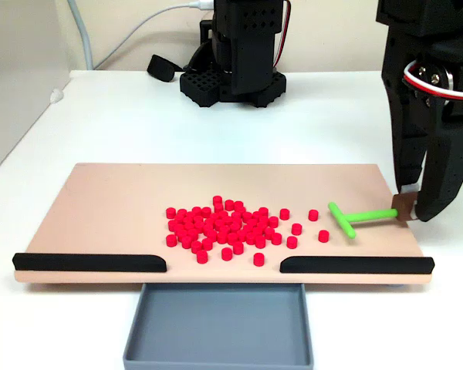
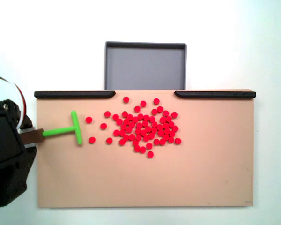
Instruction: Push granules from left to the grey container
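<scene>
Red granules [image 1: 228, 229] [image 2: 145, 129] scattered in a loose cluster near the middle of a tan board [image 1: 108, 208] [image 2: 145, 183], lying flat, none inside the tray. A few strays apart from the main cluster: toward the right in a fixed view facing the arm's base, toward the left in a fixed view from above. Cluster nearer the board's edge with the black strips than its opposite edge.

Grey container [image 1: 220, 327] [image 2: 145, 65] set just beyond that edge, centred on the gap between the two black strips [image 1: 89, 263] [image 2: 75, 94], its near wall tucked against or slightly under the board; interior bare.

Green T-shaped pusher [image 1: 353, 216] [image 2: 68, 130] resting on the board beside the granules, crossbar facing the cluster and close to the nearest stray beads but not touching them, stem pointing away toward the board's short edge.

Gripper [image 1: 405, 208] [image 2: 33, 136] at that short edge, fingers closed narrowly on the stem's far end, a brown pad visible at the contact. Black arm body rising above the gripper, with white and red wires at the joint.

Second black structure, the arm's base [image 1: 235, 81], standing on the white table [image 1: 100, 116] [image 2: 51, 47] beyond the board, with a white cable running off behind it.
</scene>
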